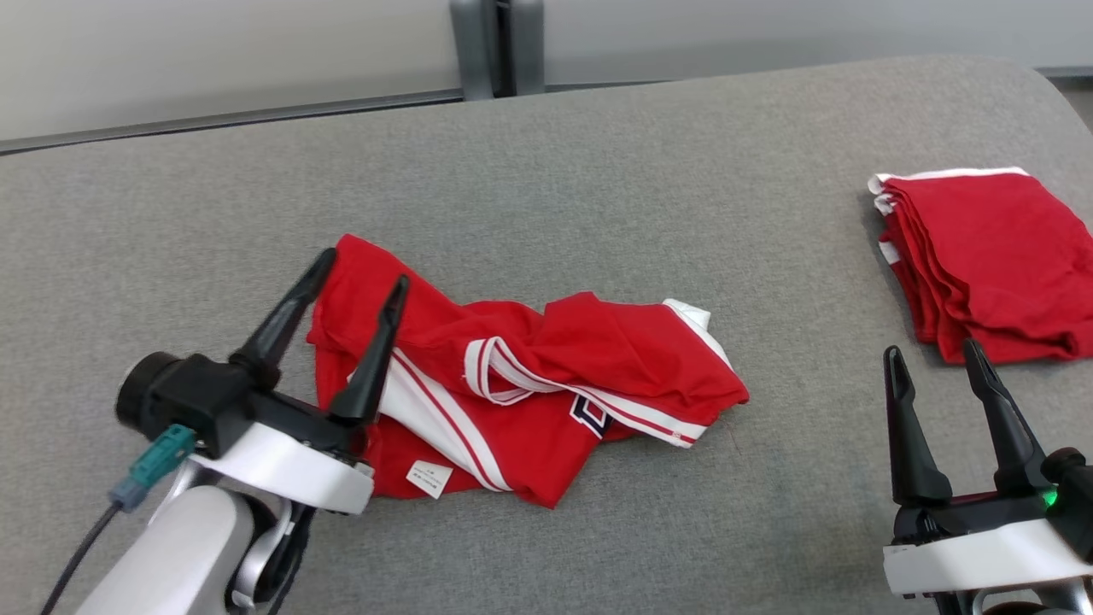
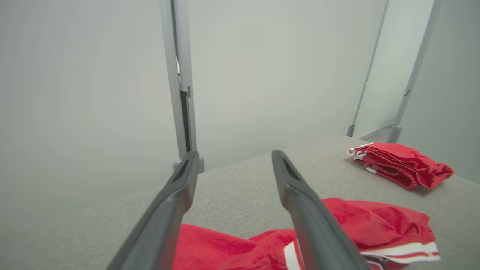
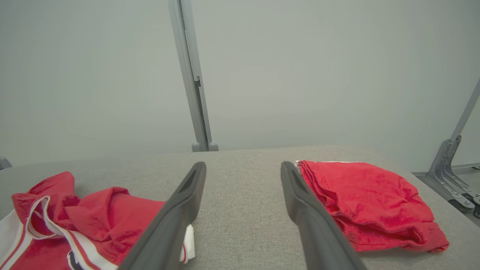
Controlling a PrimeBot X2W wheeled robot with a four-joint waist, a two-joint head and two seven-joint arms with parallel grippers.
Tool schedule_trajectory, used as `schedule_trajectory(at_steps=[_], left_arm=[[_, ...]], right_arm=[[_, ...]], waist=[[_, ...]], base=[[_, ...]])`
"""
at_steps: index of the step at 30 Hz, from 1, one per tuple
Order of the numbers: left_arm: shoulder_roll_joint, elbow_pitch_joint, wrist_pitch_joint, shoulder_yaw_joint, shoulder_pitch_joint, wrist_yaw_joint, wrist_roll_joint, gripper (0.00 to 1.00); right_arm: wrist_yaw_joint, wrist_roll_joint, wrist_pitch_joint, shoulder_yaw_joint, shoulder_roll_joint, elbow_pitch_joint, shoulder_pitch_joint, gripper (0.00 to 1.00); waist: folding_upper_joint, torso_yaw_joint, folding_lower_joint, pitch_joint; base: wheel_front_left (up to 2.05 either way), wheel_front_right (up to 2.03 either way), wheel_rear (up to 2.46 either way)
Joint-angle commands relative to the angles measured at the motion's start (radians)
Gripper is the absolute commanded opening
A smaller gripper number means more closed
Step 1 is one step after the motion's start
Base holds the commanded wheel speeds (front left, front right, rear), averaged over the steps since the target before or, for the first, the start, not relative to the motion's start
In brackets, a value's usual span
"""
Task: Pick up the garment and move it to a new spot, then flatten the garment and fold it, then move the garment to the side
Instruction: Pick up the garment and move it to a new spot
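Lying crumpled, your garment [image 1: 529, 384] awaited flattening; left claw [image 1: 364, 267] stood wide open, empty, over its edge; right claw [image 1: 932, 348] likewise, near the folded pile [image 1: 990, 256].

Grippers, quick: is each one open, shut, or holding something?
Left gripper: open, holding nothing, over the crumpled red garment.
Right gripper: open, holding nothing.

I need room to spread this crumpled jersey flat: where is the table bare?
Widest bare stretch: the gray table behind the crumpled jersey, up to the far edge. Also free: the gap between jersey and folded red stack, and the near strip between the left end effector and right end effector. Crowded: the right edge, at the stack.
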Motion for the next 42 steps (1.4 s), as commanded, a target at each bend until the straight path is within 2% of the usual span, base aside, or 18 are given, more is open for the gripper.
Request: schedule_trajectory(at_steps=[1, 7, 13, 17, 21, 31, 42], left_arm=[[0.005, 0.007, -0.004, 0.027, 0.018, 0.011, -0.01, 1.0], [0.016, 0.029, -0.01, 0.176, 0.095, 0.036, -0.041, 1.0], [0.016, 0.036, -0.01, 0.292, 0.202, 0.015, -0.024, 1.0], [0.013, 0.049, -0.01, 0.291, 0.258, -0.007, -0.01, 1.0], [0.01, 0.052, -0.01, 0.287, 0.286, -0.005, -0.004, 1.0], [0.011, 0.03, 0.016, 0.252, 0.366, 0.024, 0.012, 1.0], [0.014, 0.012, 0.037, 0.235, 0.396, 0.04, 0.012, 1.0]], right_arm=[[0.0, -0.004, 0.007, -0.005, -0.002, -0.003, 0.001, 1.0], [0.0, -0.013, 0.037, -0.007, -0.002, -0.003, 0.012, 1.0], [0.0, -0.02, 0.064, 0.0, -0.002, 0.002, 0.03, 1.0], [0.0, -0.025, 0.079, -0.006, -0.002, 0.0, 0.05, 1.0], [0.0, -0.027, 0.088, -0.01, -0.002, 0.0, 0.068, 1.0], [0.0, -0.028, 0.113, -0.014, -0.002, 0.004, 0.134, 1.0], [0.0, -0.018, 0.12, -0.016, -0.002, -0.005, 0.14, 1.0]], waist=[[0.0, 0.043, 0.0, -0.038], [0.0, 0.09, 0.0, -0.084], [0.0, 0.109, 0.0, -0.135], [0.0, 0.108, 0.0, -0.169], [0.0, 0.106, 0.0, -0.196], [0.0, 0.105, 0.0, -0.262], [0.0, 0.103, 0.0, -0.283]], base=[[0.0, 0.0, 0.0], [0.0, 0.0, 0.0], [0.0, 0.0, 0.0], [0.0, 0.0, 0.0], [0.0, 0.0, 0.0], [0.0, 0.0, 0.0], [0.0, 0.0, 0.0]])
